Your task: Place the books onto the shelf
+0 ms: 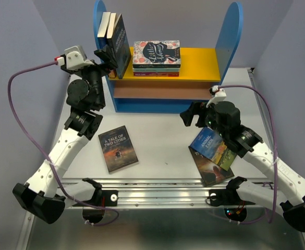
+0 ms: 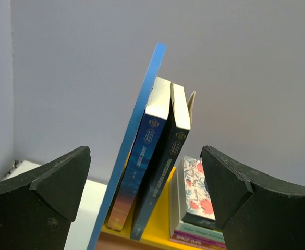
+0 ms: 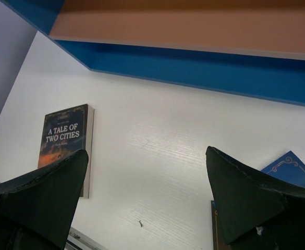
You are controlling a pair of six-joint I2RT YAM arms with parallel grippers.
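- On the shelf [image 1: 230, 36], top view: two upright books [image 1: 116, 39]; three on the tabletop [image 1: 157, 130]: A Tale of Two Cities [image 1: 118, 148] and an overlapping pair [image 1: 210, 153] partly under the right arm.
- Left wrist: left gripper [image 2: 144, 172] released, empty.
- Right wrist: right gripper [image 3: 147, 172] released, empty; blue cover [image 3: 290, 166] cut off.

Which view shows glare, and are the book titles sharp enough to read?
Top external view: glare only on the metal rail at the near edge; the title of A Tale of Two Cities reads clearly. Right wrist view: no glare, that title sharp. Left wrist view: no glare, but the upright books have spine lettering too small to read.
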